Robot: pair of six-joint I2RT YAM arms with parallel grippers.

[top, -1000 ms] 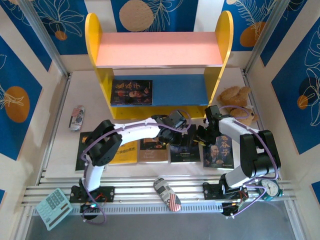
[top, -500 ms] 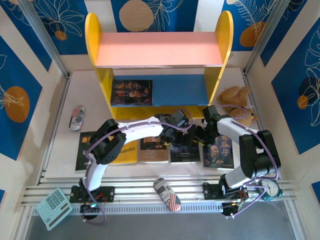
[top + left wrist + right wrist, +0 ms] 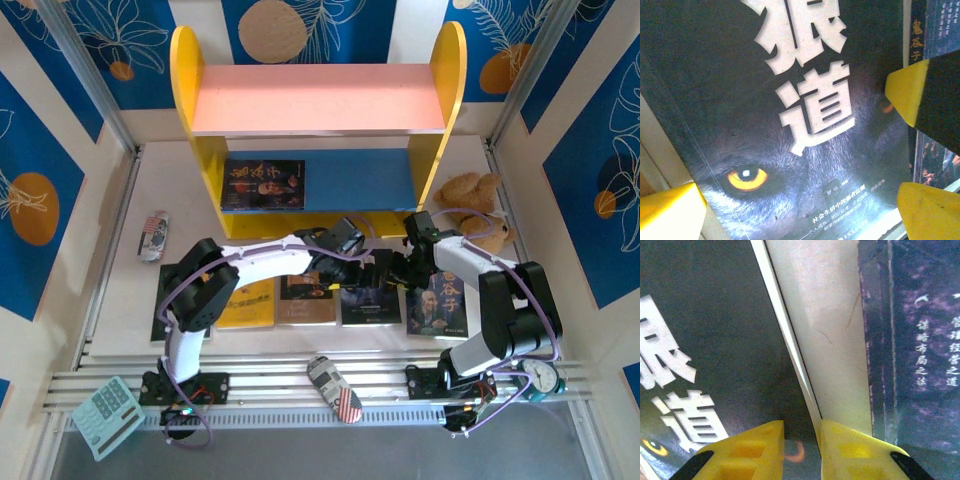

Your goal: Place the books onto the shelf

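The shelf (image 3: 318,100) stands at the back with one black, gold-titled book (image 3: 262,185) lying on its blue lower board. Several books lie in a row on the table: yellow (image 3: 247,303), brown-black with orange (image 3: 307,302), black with white characters (image 3: 372,302) (image 3: 790,100) (image 3: 715,315), and dark blue with a portrait (image 3: 437,305) (image 3: 925,340). My left gripper (image 3: 362,268) (image 3: 800,200) hovers wide open just above the black book's cover. My right gripper (image 3: 400,270) (image 3: 801,427) straddles that book's right edge, jaws nearly together. I cannot tell whether they pinch it.
A brown stuffed toy (image 3: 470,200) lies right of the shelf. A flag-patterned object (image 3: 152,236) rests at the left and another (image 3: 336,388) at the front rail. A calculator (image 3: 105,415) and a small clock (image 3: 540,375) sit at the near corners.
My left gripper has stayed at about the same height over the black book with white characters. My right gripper has stayed at that book's right edge, its jaws narrowing a little.
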